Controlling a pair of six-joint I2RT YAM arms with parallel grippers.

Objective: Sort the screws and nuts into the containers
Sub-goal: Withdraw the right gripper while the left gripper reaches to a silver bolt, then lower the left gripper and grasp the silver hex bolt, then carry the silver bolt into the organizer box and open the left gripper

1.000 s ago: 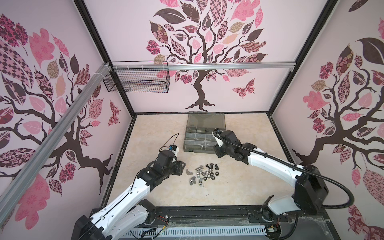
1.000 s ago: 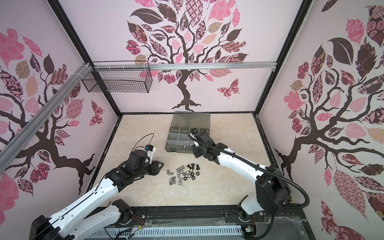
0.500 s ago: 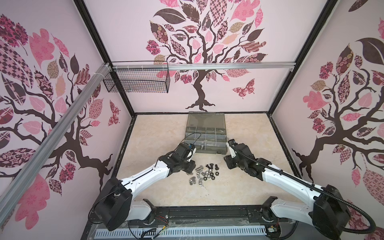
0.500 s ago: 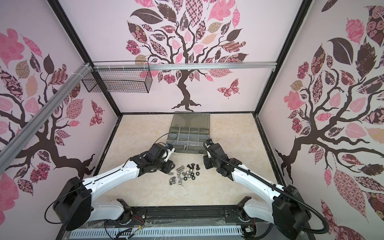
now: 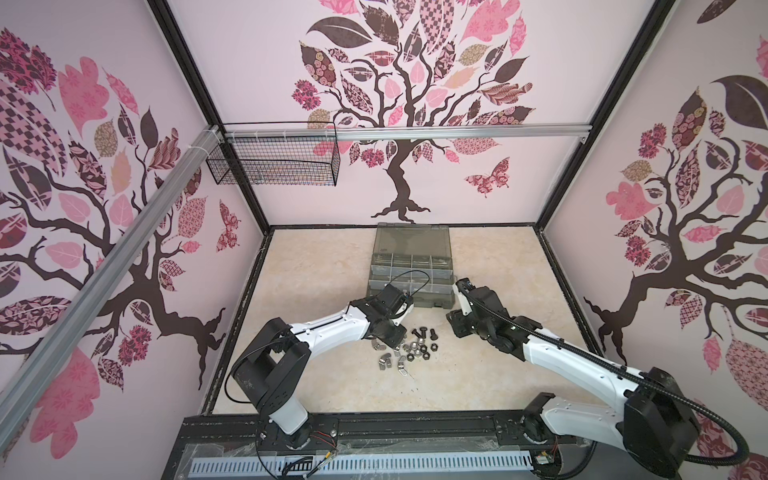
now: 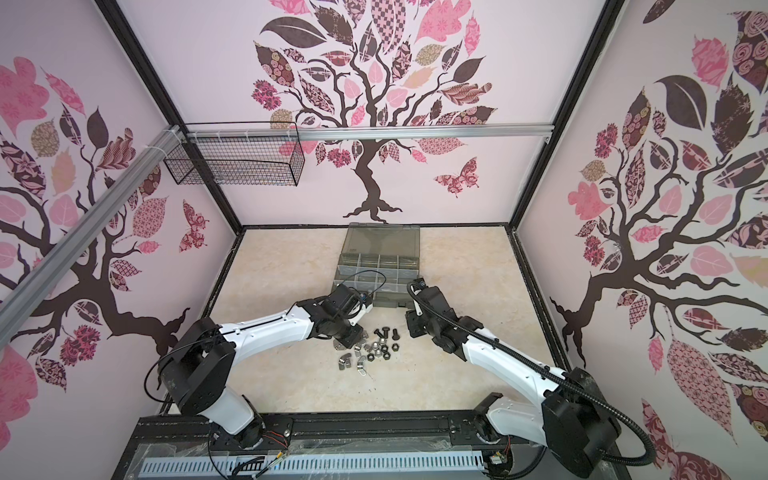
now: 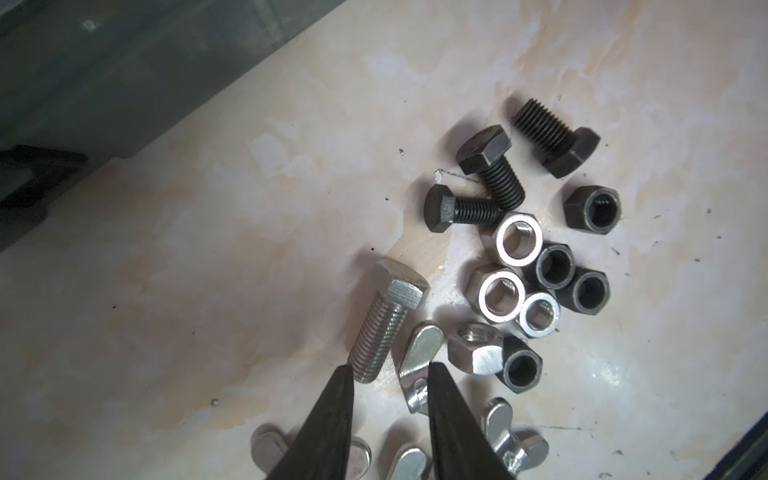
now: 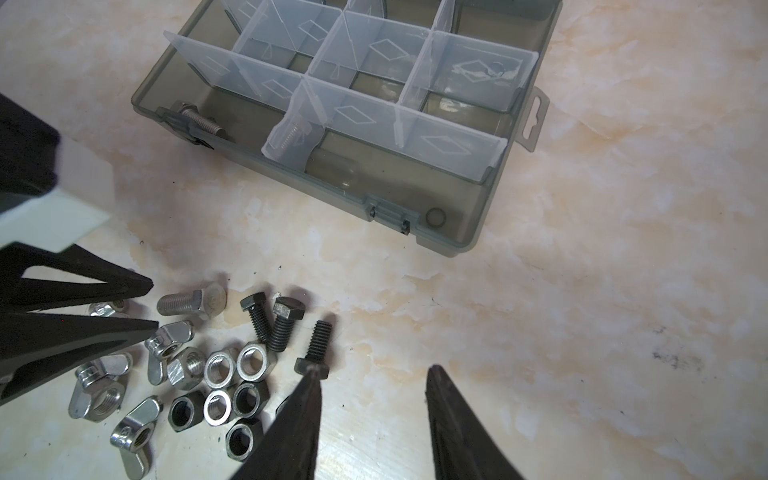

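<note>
Left gripper (image 7: 390, 370): black jaws are held slightly parted over a silver wing nut (image 7: 417, 353), nothing pinched. Right gripper (image 8: 372, 374): jaws are spread and empty beside a black hex-head screw (image 8: 316, 347). Screws (image 6: 384, 332) and nuts (image 6: 380, 351) are heaped on the marbled beige tabletop (image 8: 582, 291), near the grey-green compartmented plastic case (image 8: 457, 232).

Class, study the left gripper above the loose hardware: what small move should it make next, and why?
Probably nudge the left gripper sideways toward the silver screw before closing: its jaws stand open, with the screw's shank end at one fingertip and a wing nut partly between them, so closing now might catch both.
</note>
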